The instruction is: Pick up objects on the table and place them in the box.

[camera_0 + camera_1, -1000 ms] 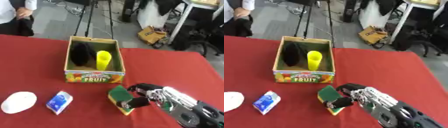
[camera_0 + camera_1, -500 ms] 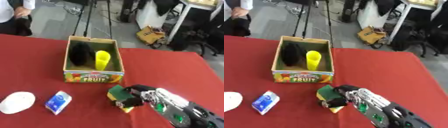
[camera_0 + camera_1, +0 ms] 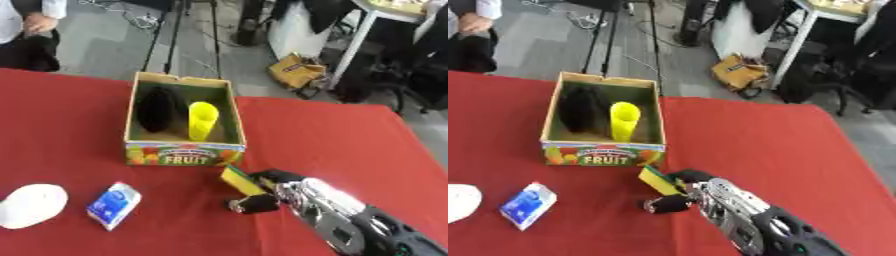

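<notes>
White round thing (image 3: pixel 31 205) and blue packet (image 3: pixel 114 204) sit front-left of box (image 3: pixel 185 153), both look light. Yellow-green sponge (image 3: pixel 239 179) just front-right of box, soft, squishy; right robot hand (image 3: pixel 278 192) open against its edge, no grip yet.

Both views are evenly and fairly brightly lit, seemingly from overhead, with no hard glare. The red bench (image 3: pixel 79 110) reads as a flat, saturated colour with little texture. Shadows are soft: the inside of the box (image 3: pixel 185 156) is darker along its left wall, and a faint shadow lies under the robot hand (image 3: pixel 271 192). The whole picture is soft and slightly smeared; the robot hand and arm are the blurriest part, edges streaked. The print on the box front is only partly readable. The white thing (image 3: pixel 32 205) at the left edge looks washed out. The floor and furniture beyond the bench are hazy and lack fine detail.
</notes>
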Available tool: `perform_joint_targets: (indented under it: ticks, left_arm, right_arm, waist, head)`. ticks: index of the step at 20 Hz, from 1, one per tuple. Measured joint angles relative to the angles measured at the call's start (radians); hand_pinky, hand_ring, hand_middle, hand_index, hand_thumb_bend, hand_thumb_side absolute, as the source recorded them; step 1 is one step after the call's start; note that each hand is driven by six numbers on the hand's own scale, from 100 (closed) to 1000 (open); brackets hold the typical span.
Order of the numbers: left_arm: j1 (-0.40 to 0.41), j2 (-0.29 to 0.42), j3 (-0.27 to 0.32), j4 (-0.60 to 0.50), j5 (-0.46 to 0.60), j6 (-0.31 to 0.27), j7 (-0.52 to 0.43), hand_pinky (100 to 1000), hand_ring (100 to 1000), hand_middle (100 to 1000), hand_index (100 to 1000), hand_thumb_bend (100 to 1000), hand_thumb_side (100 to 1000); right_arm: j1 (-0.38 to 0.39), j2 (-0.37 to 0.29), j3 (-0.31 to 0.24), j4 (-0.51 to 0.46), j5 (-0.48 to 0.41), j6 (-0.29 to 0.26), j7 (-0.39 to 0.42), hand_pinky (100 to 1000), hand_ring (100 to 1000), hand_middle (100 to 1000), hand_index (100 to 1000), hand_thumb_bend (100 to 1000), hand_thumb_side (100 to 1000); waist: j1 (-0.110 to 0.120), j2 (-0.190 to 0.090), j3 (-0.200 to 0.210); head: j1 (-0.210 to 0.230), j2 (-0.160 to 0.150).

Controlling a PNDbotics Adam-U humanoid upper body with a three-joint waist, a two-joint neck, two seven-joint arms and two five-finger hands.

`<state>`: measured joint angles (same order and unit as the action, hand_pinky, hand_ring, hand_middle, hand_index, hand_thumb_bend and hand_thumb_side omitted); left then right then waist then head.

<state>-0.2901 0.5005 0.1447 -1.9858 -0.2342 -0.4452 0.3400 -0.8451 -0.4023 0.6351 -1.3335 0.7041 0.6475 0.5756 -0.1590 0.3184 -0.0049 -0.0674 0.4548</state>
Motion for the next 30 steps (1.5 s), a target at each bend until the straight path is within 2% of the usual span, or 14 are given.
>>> perform_joint_targets:
  ticks: [1,2,3,4,5,7,8,16,21,26,30]
  left_arm:
    - [0.0,0.0,0.0,0.0,0.001,0.0,-0.001,1000,1000,917,910,100,1000]
    - [0.0,0.0,0.0,0.0,0.003,0.001,-0.001,1000,1000,918,910,100,1000]
    - [0.0,0.0,0.0,0.0,0.004,0.001,-0.003,1000,1000,918,910,100,1000]
    - [0.0,0.0,0.0,0.0,0.005,0.001,-0.004,1000,1000,918,910,100,1000]
    - [0.0,0.0,0.0,0.0,0.005,0.001,-0.006,1000,1000,918,910,100,1000]
    - [0.0,0.0,0.0,0.0,0.005,0.001,-0.01,1000,1000,918,910,100,1000]
    - [0.0,0.0,0.0,0.0,0.005,0.002,-0.011,1000,1000,918,910,100,1000]
    - [0.0,0.0,0.0,0.0,0.006,0.003,-0.026,1000,1000,918,907,100,1000]
    - [0.0,0.0,0.0,0.0,0.01,0.005,-0.033,1000,1000,917,907,100,1000]
    - [-0.001,0.0,0.0,0.0,0.013,0.006,-0.039,1000,1000,917,908,100,1000]
    - [-0.001,0.001,0.0,0.0,0.014,0.007,-0.041,1000,1000,917,908,100,1000]
  right_arm:
    - [-0.001,0.0,0.0,0.0,0.007,0.0,0.0,938,1000,824,1000,474,810]
    - [-0.002,0.0,0.0,0.0,0.014,0.0,0.0,924,992,751,971,291,819]
    - [-0.004,0.0,0.0,-0.001,0.021,0.001,-0.001,924,992,751,971,291,819]
    - [-0.005,0.0,0.0,-0.002,0.028,0.005,-0.005,919,982,720,934,172,814]
    - [-0.005,-0.001,0.0,-0.004,0.034,0.011,-0.011,913,972,694,909,100,806]
    - [-0.005,-0.003,0.0,-0.007,0.045,0.024,-0.024,903,949,649,868,100,786]
    - [-0.005,-0.006,0.0,-0.01,0.052,0.032,-0.032,887,922,608,834,100,725]
    - [-0.015,-0.019,0.004,-0.02,0.092,0.079,-0.079,839,854,521,767,100,624]
    - [-0.018,-0.029,0.007,-0.03,0.1,0.086,-0.086,837,837,459,710,100,529]
    - [-0.028,-0.05,0.014,-0.048,0.1,0.088,-0.088,833,826,431,686,100,486]
    - [-0.049,-0.096,0.019,-0.084,0.101,0.081,-0.081,829,813,408,664,100,467]
  waist:
    - [0.0,0.0,0.0]
    - [0.0,0.0,0.0]
    - [0.0,0.0,-0.001]
    - [0.0,0.0,-0.002]
    - [0.0,0.0,-0.002]
    - [0.0,0.0,-0.002]
    - [0.0,0.0,-0.002]
    - [0.0,0.0,-0.002]
    - [0.001,0.0,-0.004]
    - [0.003,0.0,-0.008]
    - [0.003,-0.004,-0.014]
  head:
    - [0.0,0.0]
    - [0.0,0.0]
    - [0.0,0.0]
    - [0.0,0.0]
    - [0.0,0.0]
    - [-0.002,0.0]
    - [-0.003,0.0]
    - [-0.006,0.0]
    - [-0.007,0.0]
    - [-0.007,0.0]
    - [-0.006,0.0]
